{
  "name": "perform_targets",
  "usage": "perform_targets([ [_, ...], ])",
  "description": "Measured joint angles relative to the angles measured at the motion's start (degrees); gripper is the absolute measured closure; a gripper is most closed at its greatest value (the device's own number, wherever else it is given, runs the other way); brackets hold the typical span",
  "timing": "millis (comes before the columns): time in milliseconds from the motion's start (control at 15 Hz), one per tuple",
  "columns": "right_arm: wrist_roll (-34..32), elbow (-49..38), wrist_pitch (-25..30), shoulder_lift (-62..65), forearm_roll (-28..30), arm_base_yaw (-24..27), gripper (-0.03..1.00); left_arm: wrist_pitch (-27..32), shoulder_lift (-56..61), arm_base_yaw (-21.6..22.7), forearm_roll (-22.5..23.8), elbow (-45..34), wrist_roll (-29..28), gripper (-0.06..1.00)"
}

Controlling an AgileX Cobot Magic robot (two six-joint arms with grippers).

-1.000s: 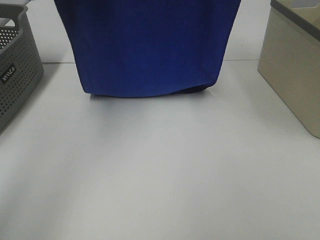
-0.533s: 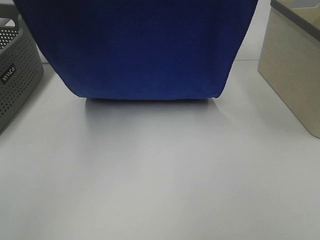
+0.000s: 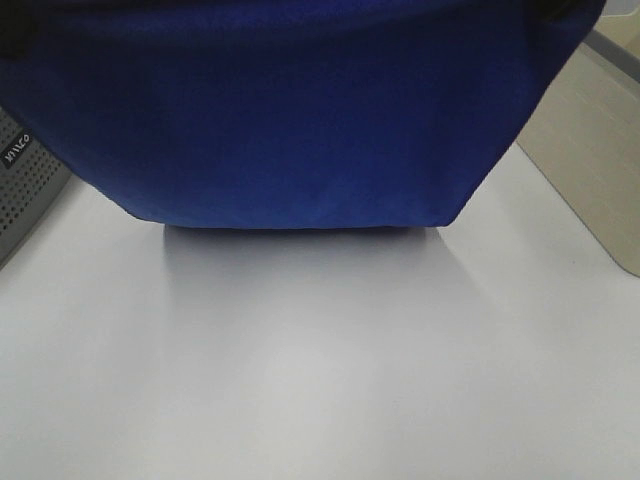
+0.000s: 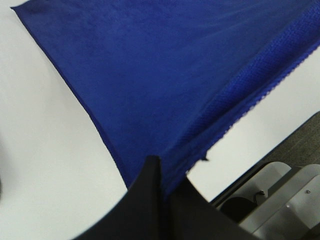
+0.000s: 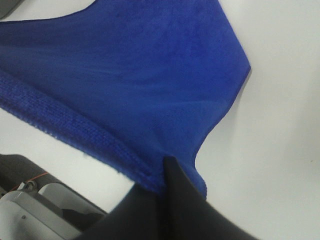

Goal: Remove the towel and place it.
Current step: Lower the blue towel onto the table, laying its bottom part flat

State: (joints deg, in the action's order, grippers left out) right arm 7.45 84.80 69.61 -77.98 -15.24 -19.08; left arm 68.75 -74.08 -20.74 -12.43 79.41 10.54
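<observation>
The royal-blue towel (image 3: 290, 110) hangs spread wide across the top of the high view, its lower edge just above the white table (image 3: 320, 360). My left gripper (image 4: 161, 175) is shut on one upper corner of the towel (image 4: 165, 75). My right gripper (image 5: 164, 172) is shut on the other upper corner of the towel (image 5: 130, 75). In the high view only dark bits of the grippers show at the top corners, left (image 3: 15, 30) and right (image 3: 565, 8). No white tag shows.
A grey perforated basket (image 3: 25, 185) stands at the left edge, partly behind the towel. A beige bin (image 3: 590, 150) stands at the right edge. White table lies in front of the towel.
The towel has come toward the camera and spread wider. It now covers most of the basket and the bin's far corner. Its lower edge sits lower in the view.
</observation>
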Motion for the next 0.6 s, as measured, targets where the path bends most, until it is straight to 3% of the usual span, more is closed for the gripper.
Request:
perform_targets([
  [267,0.0,-9.9,-0.1,7.2,-3.1,-0.1,0.95,-0.5,7.4,-0.2,-4.1,-10.9,-0.7,0.94],
  [600,0.0,-10.9,-0.1,10.2,-3.8,-0.1,0.95,-0.8,10.9,-0.2,-5.2,-12.7,-0.6,0.94],
])
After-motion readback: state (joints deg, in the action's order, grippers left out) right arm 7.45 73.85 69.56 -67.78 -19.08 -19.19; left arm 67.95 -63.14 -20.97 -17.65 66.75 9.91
